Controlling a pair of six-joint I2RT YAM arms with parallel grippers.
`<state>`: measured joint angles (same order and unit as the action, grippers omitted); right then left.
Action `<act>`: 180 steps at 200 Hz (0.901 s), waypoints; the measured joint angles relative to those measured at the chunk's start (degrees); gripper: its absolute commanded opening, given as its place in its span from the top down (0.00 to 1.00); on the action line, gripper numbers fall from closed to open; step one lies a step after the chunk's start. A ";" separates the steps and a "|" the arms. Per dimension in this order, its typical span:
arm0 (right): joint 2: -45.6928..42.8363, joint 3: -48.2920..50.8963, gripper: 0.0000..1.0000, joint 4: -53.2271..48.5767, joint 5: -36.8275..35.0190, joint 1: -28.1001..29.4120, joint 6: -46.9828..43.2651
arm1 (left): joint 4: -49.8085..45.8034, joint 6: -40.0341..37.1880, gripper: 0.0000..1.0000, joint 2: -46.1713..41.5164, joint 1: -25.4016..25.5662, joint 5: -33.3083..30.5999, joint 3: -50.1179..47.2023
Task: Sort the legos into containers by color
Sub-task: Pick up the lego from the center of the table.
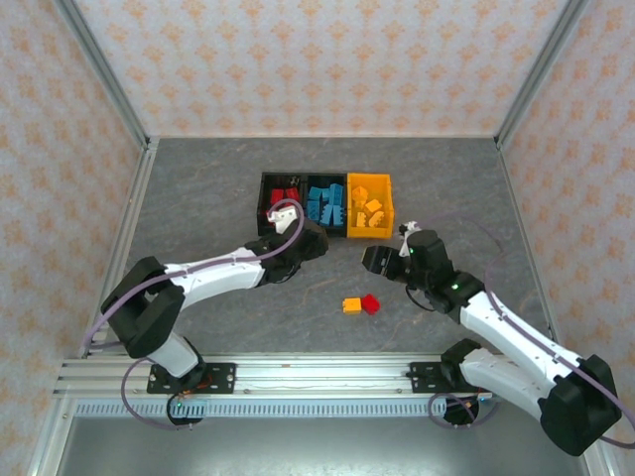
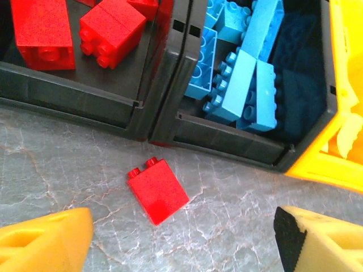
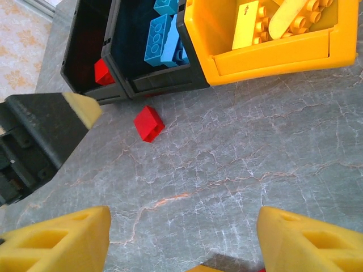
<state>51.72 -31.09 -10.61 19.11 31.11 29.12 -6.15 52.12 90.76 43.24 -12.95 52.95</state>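
Grey marbled table [image 2: 255, 215] spreading below. Beside black bins [image 2: 113, 107], red brick [image 2: 157, 190] lying on table; likely light, rigid, slick, so pinching across smooth flat sides seeming best. Hanging released, empty: left gripper [image 2: 181, 232] over brick, right gripper [image 3: 184, 238] farther off.

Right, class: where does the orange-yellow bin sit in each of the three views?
Top external: the orange-yellow bin is at centre, at the right end of the row.
Left wrist: the bin is at the right edge, cut off.
Right wrist: the bin is at top right, with yellow bricks inside.
Shared landmark: the black bin of blue bricks joined to its left side.
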 measured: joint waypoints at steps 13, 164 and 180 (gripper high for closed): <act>-0.68 0.28 0.31 0.00 0.26 0.00 -0.04 | 0.04 1.64 0.15 2.14 0.00 -0.46 0.87; -2.08 0.46 0.31 -0.09 0.15 0.00 -1.33 | -9.22 7.87 0.27 18.36 1.29 -3.52 12.46; -2.08 0.46 0.31 -0.09 0.15 0.00 -1.36 | -10.03 7.85 0.27 20.11 1.31 -4.20 13.64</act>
<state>49.65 -30.63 -10.70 19.27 31.11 27.77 -16.19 59.96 110.87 44.56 -17.15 66.59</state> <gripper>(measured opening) 0.690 0.733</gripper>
